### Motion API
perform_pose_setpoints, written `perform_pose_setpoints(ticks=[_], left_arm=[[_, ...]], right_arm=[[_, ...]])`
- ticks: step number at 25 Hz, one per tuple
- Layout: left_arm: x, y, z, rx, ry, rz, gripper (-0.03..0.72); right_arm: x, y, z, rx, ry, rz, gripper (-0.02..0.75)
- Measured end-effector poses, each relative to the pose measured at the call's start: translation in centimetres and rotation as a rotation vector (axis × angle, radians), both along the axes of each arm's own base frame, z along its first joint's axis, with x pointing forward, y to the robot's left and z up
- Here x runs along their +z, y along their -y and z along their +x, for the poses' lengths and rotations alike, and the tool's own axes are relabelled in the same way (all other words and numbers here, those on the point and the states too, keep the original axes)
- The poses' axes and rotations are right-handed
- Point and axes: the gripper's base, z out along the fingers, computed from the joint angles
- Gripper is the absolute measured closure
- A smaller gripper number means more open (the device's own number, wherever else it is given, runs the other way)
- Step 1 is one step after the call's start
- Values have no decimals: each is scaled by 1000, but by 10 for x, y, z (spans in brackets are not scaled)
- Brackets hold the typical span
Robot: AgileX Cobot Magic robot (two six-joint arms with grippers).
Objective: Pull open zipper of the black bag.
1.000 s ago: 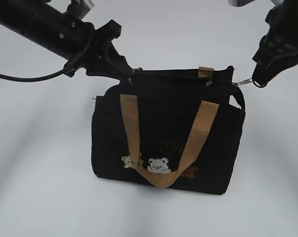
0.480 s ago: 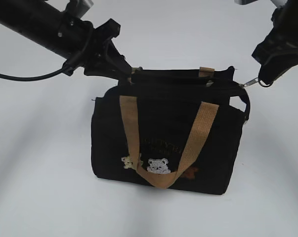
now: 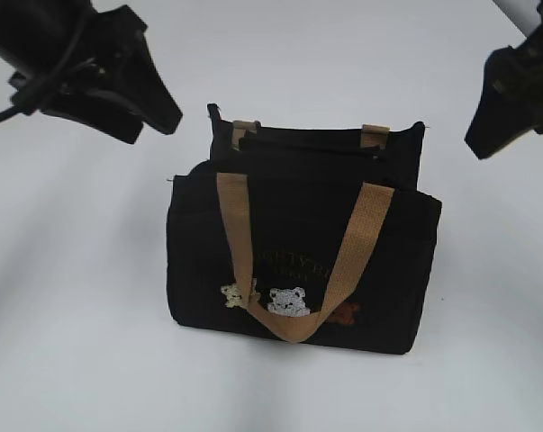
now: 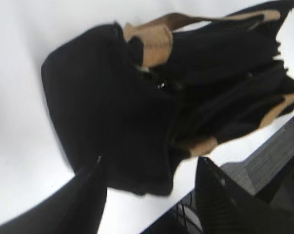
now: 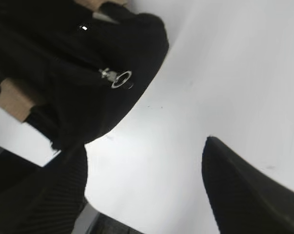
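Standing upright on the white counter (image 3: 73, 360), the black bag (image 3: 298, 261) shows its tan handle (image 3: 298, 324) and bear patches nearest. Its zipper (image 5: 118, 79) pull lies loose on the bag's end. Farther up, left claw (image 3: 154, 117) and right claw (image 3: 487, 135) hover released, apart from the bag.

left gripper (image 3: 149, 112): was pinching the far left corner of the black bag (image 3: 298, 261); now let go, jaws apart, lifted off to the upper left, clear of the bag
right gripper (image 3: 487, 135): was clamped on the pull tab (image 5: 120, 79) at the right end; now released, jaws wide, drawn back
pull tab: no longer stretched out right; hangs loose against the bag's end
bag top: slackened; left corner stands free
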Motion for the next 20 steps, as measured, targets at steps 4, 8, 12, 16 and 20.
perform_pose_setpoints(ticks=[4, 8, 12, 16, 20], left_arm=[[24, -18, -38, 11, -29, 68, 252], [29, -45, -89, 72, 15, 131, 252], [24, -74, -148, 133, 99, 180, 252], [19, -103, -209, 178, 282, 174, 252], [7, -122, -250, 206, 424, 169, 252]], right_arm=[[-9, 6, -35, -5, -41, 30, 167], [-23, 17, -81, -7, -72, 44, 167], [-37, 29, -127, -9, -72, 58, 166], [-43, 41, -168, -10, 1, 80, 166], [-48, 51, -204, -5, 101, 107, 166]])
